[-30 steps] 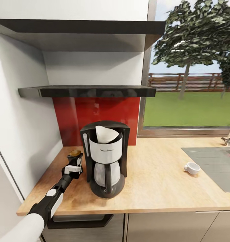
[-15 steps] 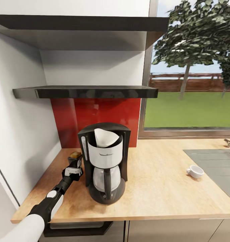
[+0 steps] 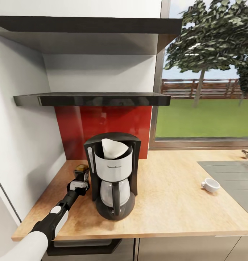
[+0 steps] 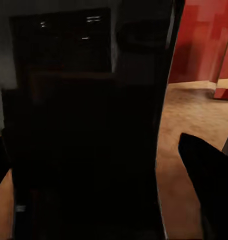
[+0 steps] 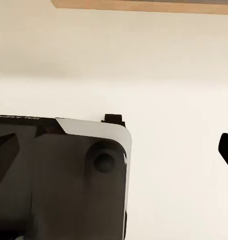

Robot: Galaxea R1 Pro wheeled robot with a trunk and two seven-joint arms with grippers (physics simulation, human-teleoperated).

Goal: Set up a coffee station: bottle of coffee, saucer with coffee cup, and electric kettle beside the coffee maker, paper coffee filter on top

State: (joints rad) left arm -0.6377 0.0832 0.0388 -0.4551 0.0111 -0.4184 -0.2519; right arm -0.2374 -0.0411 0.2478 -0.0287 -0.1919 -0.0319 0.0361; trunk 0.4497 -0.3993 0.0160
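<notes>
The left gripper [image 3: 80, 176] is seen stretched over the wooden countertop [image 3: 167, 203], open around the bottle of coffee [image 3: 81, 168], whose brown cap shows just beyond the fingers. The coffee maker [image 3: 113, 174] is found immediately to the gripper's right, with the paper coffee filter [image 3: 113, 148] seated in its top. The coffee cup [image 3: 210, 185] is seen standing upright well off to the right. In the right wrist view, dark fingertips [image 5: 227, 148] are shown set wide apart.
</notes>
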